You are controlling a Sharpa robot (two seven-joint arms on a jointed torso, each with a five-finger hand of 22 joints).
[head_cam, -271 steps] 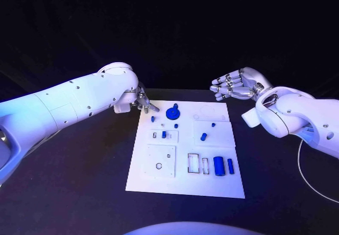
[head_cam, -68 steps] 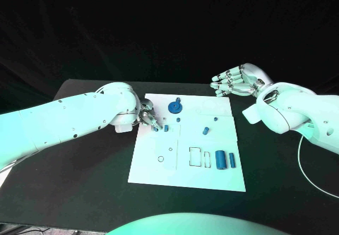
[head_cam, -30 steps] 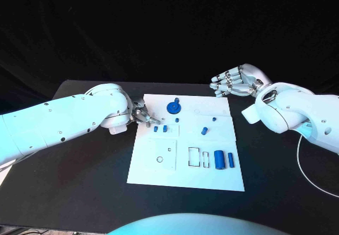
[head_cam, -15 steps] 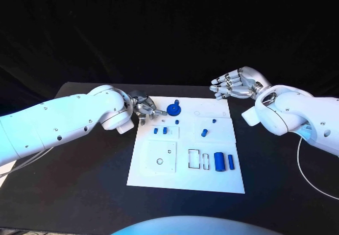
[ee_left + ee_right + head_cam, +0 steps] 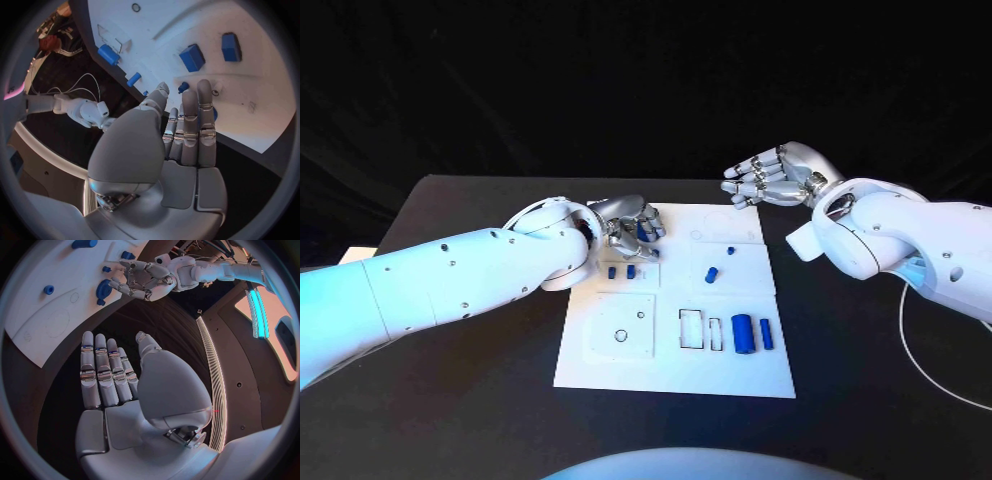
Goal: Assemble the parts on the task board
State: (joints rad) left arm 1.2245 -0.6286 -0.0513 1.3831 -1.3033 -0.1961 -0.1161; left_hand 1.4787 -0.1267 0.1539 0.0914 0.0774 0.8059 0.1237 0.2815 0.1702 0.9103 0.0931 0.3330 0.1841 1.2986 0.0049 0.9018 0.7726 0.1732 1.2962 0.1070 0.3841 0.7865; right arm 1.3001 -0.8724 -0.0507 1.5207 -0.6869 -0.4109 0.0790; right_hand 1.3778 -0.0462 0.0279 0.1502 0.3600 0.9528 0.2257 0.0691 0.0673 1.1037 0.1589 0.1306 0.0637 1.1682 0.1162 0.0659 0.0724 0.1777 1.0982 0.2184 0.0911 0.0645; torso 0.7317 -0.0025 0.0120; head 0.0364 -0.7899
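The white task board lies in the middle of the black table. My left hand hovers over its far left corner with its fingers partly curled and nothing in them. Beneath it, a round blue part shows between the fingers. In the right wrist view the left hand spreads beside that round part. Two small blue pieces stand just nearer me, and a blue peg lies mid-board. A blue cylinder and a blue bar lie at the near right. My right hand is held open above the far right corner.
Two white rectangular frames sit left of the blue cylinder. A white cable runs along the table under my right arm. Dark tabletop stretches to the board's left and front.
My left hand has moved from the board's left edge in over the far left corner and now covers the round blue part. The right hand has hardly moved.
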